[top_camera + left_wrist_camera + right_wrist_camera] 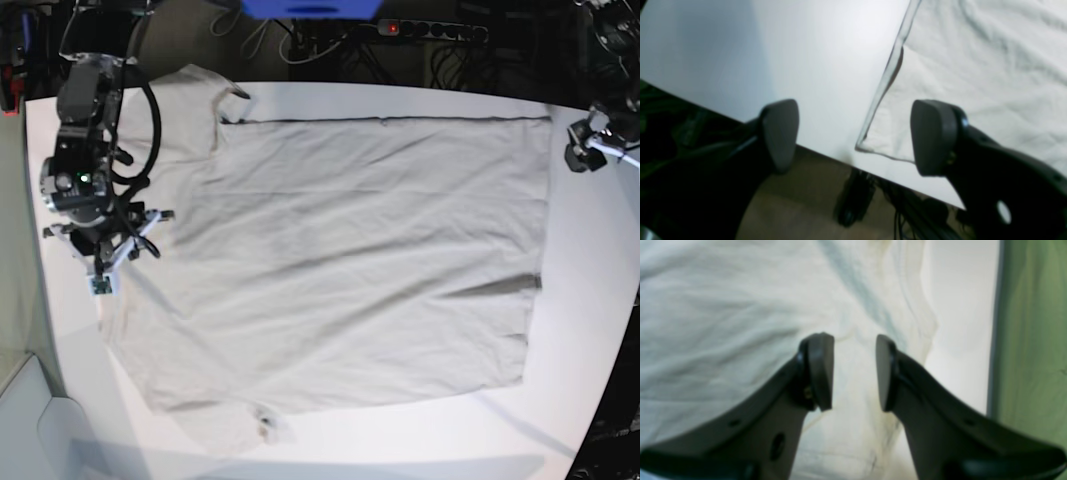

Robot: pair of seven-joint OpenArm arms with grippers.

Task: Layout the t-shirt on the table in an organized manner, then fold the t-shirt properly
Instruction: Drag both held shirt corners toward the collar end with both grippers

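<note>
The right arm (85, 170) hides part of the t-shirt (340, 260) at its sleeve end, so the cloth edge beneath it cannot be traced. The left gripper (588, 150) is cut off by the base view's edge beside the shirt's hem. A small speck (265, 428) on the t-shirt's lower sleeve is too small to identify. Dark objects (853, 200) below the table (790, 66) edge are blurred beyond naming
</note>
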